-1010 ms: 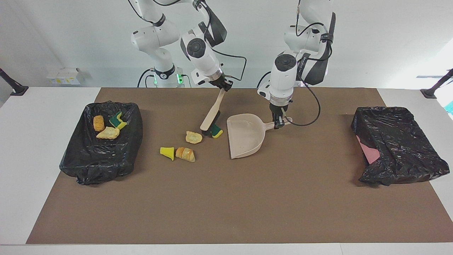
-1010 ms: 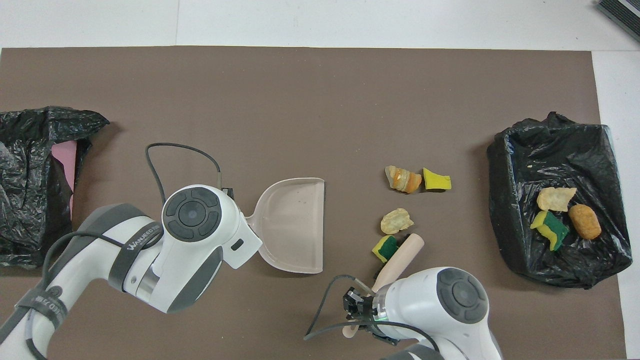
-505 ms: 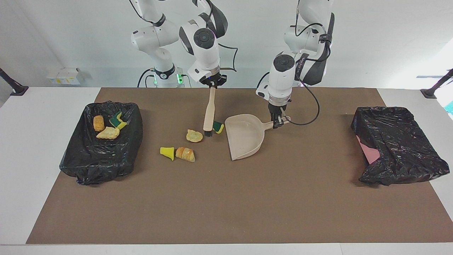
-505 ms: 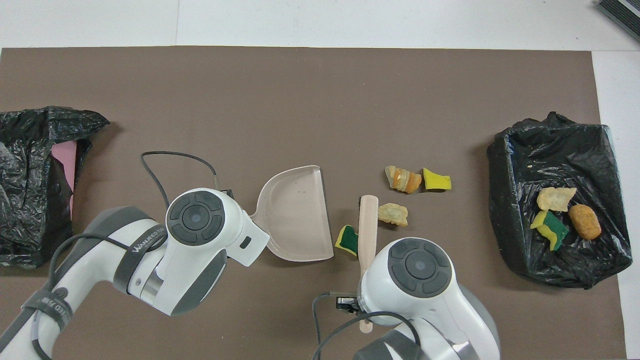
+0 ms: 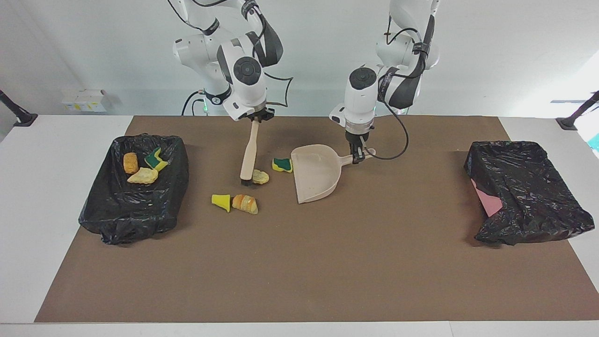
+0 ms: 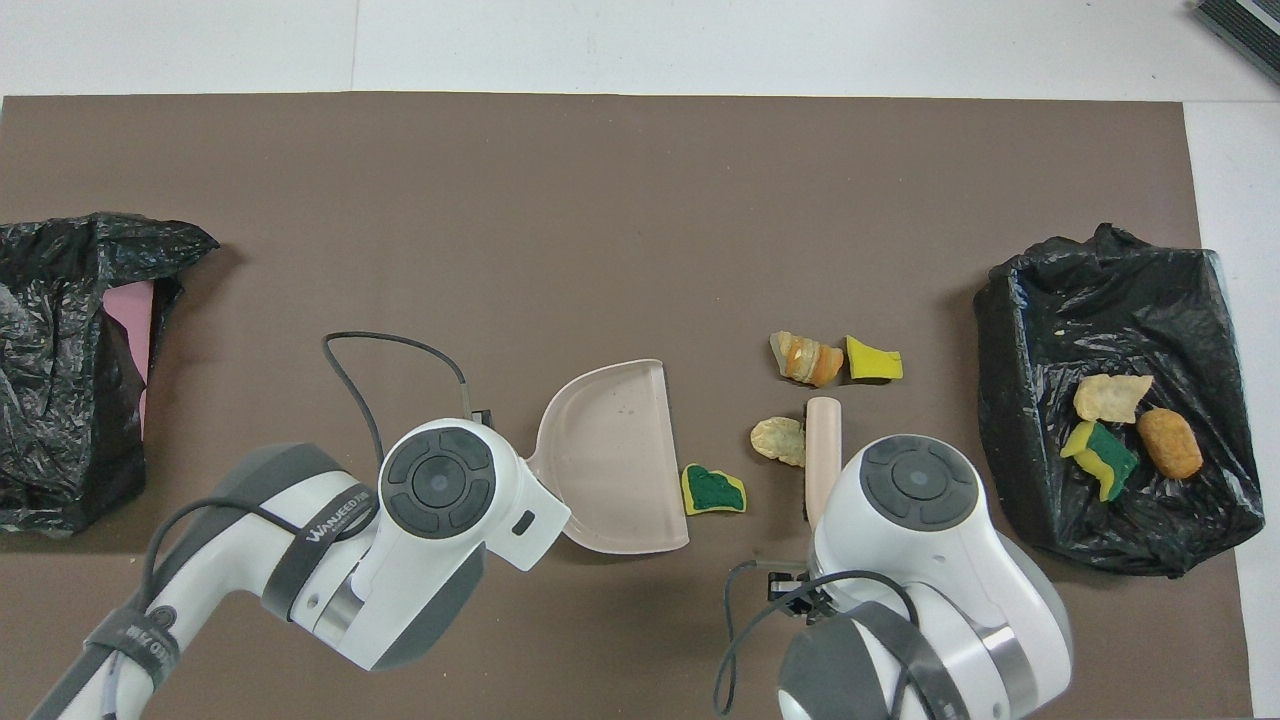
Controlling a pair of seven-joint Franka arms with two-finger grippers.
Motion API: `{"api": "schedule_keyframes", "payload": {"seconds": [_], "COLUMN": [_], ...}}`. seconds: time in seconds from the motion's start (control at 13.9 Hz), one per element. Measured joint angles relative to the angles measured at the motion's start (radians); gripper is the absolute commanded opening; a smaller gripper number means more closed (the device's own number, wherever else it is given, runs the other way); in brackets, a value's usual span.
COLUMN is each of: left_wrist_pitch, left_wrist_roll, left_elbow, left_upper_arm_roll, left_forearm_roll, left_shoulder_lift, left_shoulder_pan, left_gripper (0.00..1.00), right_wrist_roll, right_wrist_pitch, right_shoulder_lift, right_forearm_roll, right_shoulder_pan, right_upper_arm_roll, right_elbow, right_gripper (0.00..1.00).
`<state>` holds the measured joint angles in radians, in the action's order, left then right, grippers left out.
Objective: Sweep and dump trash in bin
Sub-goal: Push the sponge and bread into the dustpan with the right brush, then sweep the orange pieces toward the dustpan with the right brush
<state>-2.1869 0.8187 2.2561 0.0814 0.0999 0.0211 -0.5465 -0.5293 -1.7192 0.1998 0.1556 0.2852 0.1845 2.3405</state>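
My right gripper [image 5: 255, 118] is shut on the handle of a wooden brush [image 5: 248, 152] [image 6: 823, 440], whose bristles touch the mat beside a tan bread lump [image 5: 260, 176] [image 6: 777, 439]. My left gripper [image 5: 358, 157] is shut on the handle of the beige dustpan [image 5: 316, 175] [image 6: 615, 455], which rests on the mat. A green-and-yellow sponge [image 5: 282, 164] [image 6: 712, 490] lies at the pan's open edge. A croissant [image 5: 245, 203] [image 6: 806, 359] and a yellow sponge piece [image 5: 221, 201] [image 6: 873, 360] lie together farther from the robots. In the overhead view both grippers are hidden under the arms.
A black-lined bin [image 5: 135, 215] [image 6: 1100, 525] at the right arm's end holds three scraps: a golden lump [image 5: 130, 162], a green-yellow sponge [image 5: 156, 159] and a tan piece [image 5: 142, 176]. Another black-lined bin [image 5: 524, 201] [image 6: 60, 420], showing pink, stands at the left arm's end.
The brush pushed the green-and-yellow sponge to the dustpan's edge, then swung over to the bread lump's side toward the right arm's end. The dustpan slid a little toward the scraps.
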Motion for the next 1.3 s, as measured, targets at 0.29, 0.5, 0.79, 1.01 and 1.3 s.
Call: {"api": "schedule_keyframes", "payload": {"seconds": [0.29, 0.5, 0.79, 1.01, 1.3], "left_wrist_pitch": [0.002, 0.002, -0.006, -0.012, -0.043], "left_wrist_roll": [-0.086, -0.113, -0.118, -0.118, -0.107], "left_elbow": [0.025, 0.035, 0.049, 0.05, 0.053], "left_upper_arm_roll": [0.003, 0.003, 0.003, 0.002, 0.001], "left_forearm_roll": [0.0, -0.001, -0.001, -0.001, -0.001], "left_shoulder_lift": [0.025, 0.032, 0.022, 0.02, 0.018], "left_shoulder_pan": [-0.03, -0.035, -0.043, -0.043, -0.044], "left_gripper": [0.0, 0.0, 0.0, 0.0, 0.0], "right_wrist_roll": [0.092, 0.2, 0.294, 0.286, 0.239], "right_wrist_pitch": [-0.031, -0.103, -0.135, -0.214, -0.18], "right_shoulder_lift": [0.05, 0.05, 0.045, 0.024, -0.014], "right_forearm_roll": [-0.031, -0.029, 0.05, 0.119, 0.139], "right_shoulder_pan": [-0.042, -0.054, 0.023, 0.181, 0.218], "right_upper_arm_roll": [0.001, 0.002, 0.007, 0.014, 0.013], "right_elbow": [0.075, 0.119, 0.124, 0.123, 0.025], "right_gripper": [0.0, 0.0, 0.0, 0.0, 0.0]}}
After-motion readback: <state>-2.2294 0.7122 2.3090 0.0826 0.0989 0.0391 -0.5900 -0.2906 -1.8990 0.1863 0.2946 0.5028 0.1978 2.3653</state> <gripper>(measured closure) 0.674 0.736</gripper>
